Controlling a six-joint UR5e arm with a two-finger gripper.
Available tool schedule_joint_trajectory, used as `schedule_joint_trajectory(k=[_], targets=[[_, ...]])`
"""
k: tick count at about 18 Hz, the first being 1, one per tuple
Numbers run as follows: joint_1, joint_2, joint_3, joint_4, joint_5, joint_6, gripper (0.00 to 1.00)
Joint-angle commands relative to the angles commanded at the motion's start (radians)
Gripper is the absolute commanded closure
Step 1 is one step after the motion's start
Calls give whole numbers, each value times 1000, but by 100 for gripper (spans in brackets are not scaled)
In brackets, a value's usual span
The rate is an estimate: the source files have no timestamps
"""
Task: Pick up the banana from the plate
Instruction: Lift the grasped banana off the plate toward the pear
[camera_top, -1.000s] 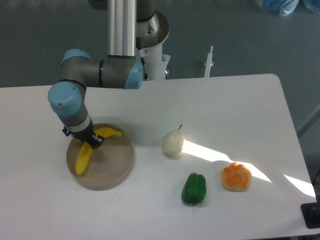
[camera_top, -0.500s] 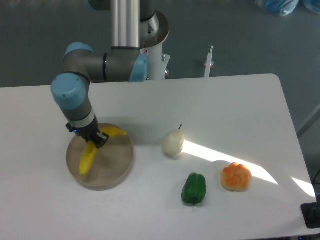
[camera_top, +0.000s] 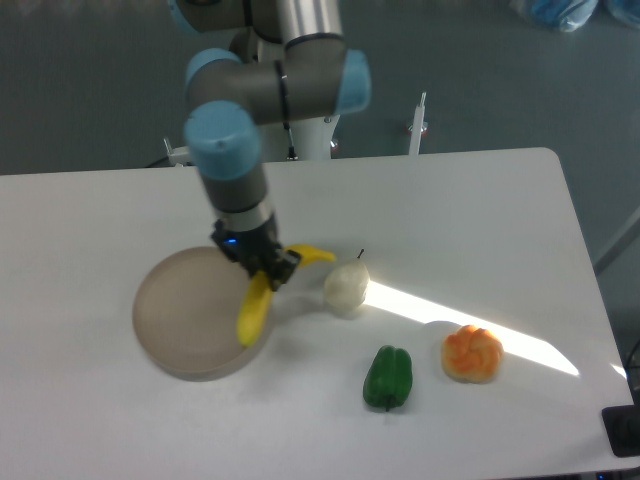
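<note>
change: banana (camera_top: 256, 308) was lying across the left part of the plate (camera_top: 180, 310) a second ago; now it's lifted and carried right, hanging over the plate's right rim, its far tip pointing right toward the pear (camera_top: 346, 287)
arm: swung right along with it; a second ago it stood over the plate's left side
gripper (camera_top: 264, 270): jaws clamped on the banana near its upper bend, long end drooping down and left
banana location: in the gripper, looks clear of the plate surface, over the right edge, just left of the pear
plate: bare now, same spot on the left of the table (camera_top: 480, 230)
task meaning: pick looks essentially done, fruit is off the plate and held; only needs to stay gripped
risk: grip is near the middle, but banana could swing or slip
others: green pepper (camera_top: 388, 377) and orange bun-like item (camera_top: 472, 353) near right, untouched
writing: none readable; no brands or labels legible on arm or objects
</note>
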Motion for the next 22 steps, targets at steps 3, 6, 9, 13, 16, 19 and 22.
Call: schedule_joint_trajectory(k=[3, 6, 9, 13, 16, 19, 22], targets=[[92, 6, 21, -43, 0, 40, 75], [154, 6, 55, -81, -6, 186, 75], [192, 6, 78, -83, -14, 210, 75], [207, 6, 81, -78, -14, 220, 75], [207, 5, 91, -75, -15, 220, 75], [207, 5, 97, -74, -17, 220, 75], [210, 5, 107, -74, -17, 220, 75]])
